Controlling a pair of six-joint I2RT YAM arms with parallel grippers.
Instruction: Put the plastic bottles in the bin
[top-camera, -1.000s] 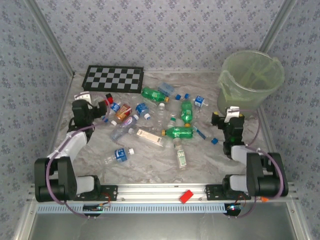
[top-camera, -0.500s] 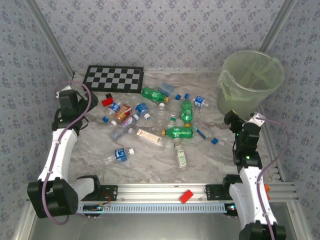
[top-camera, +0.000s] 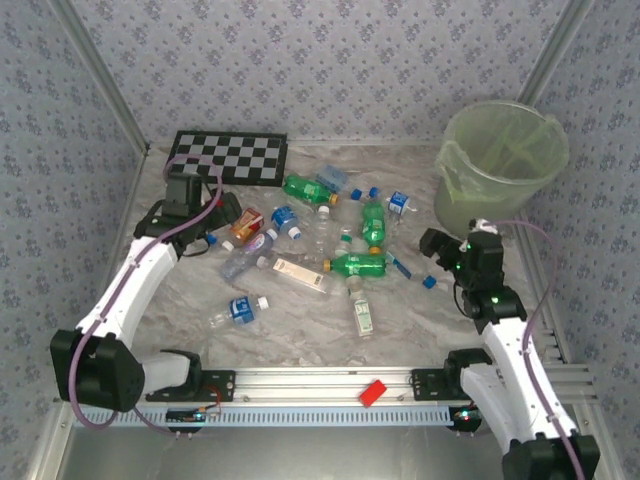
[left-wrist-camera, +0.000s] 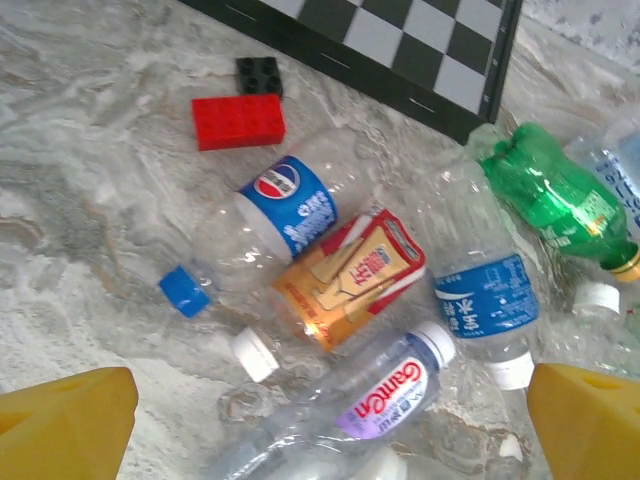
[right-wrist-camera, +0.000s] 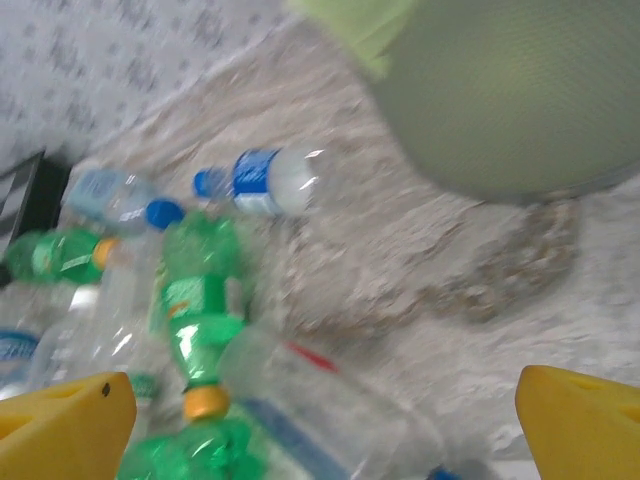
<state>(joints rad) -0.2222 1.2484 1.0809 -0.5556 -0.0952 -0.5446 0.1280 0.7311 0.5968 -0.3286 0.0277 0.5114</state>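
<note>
The bottles (top-camera: 357, 264) are scattered across the middle of the frame; the bin (top-camera: 470, 190) is set at upper right, the board (top-camera: 227, 157) at upper left.

Left wrist view, what you can read:
- Clear bottle with the blue band (left-wrist-camera: 290, 205): the round red, white and blue Pepsi globe. White Chinese characters stand beside it.
- Clear bottle with the white and purple label (left-wrist-camera: 392, 392): red letters along the label that read as "GanTen".
- Bottle with the orange label (left-wrist-camera: 350, 285): red Chinese characters on a cream panel, too small to make out.
- Clear bottle with the blue label (left-wrist-camera: 487, 300): white Chinese characters, tilted, not legible.

Right wrist view:
- Green bottle (right-wrist-camera: 200, 290): pale marks on its label, blurred.
- Bottle with the blue and white label (right-wrist-camera: 262, 182): also blurred, and you will get nothing from it.

Top view: all the labels are too small to read.
</note>
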